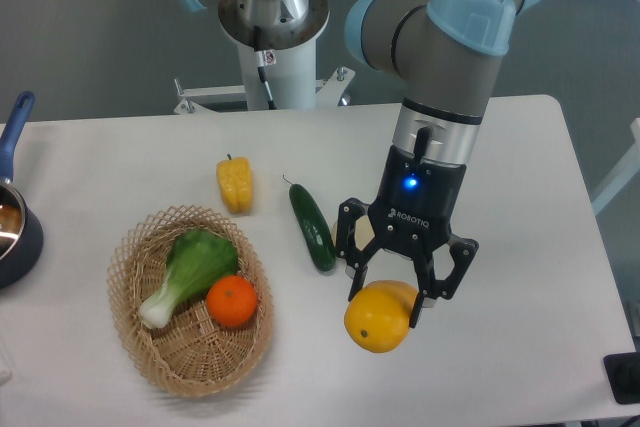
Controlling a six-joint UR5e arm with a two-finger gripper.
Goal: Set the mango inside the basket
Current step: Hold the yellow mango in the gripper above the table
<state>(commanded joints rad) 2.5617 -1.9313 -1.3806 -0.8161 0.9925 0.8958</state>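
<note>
In the lower centre-right of the frame, the tool (392,292) is clamped on the mango (379,317), its fingers gripping the fruit's upper part. The basket (188,367) sits on the desk (520,207) at lower left, well apart, holding a green leafy vegetable (192,262) and an orange fruit (232,301).

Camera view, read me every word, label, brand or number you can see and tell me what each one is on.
"ROBOTIQ": white lettering on the black body of the gripper, just below its blue light and above the fingers around the mango.
Nothing else is readable: no lettering shows on the basket, the pot, the table or the produce.
</note>
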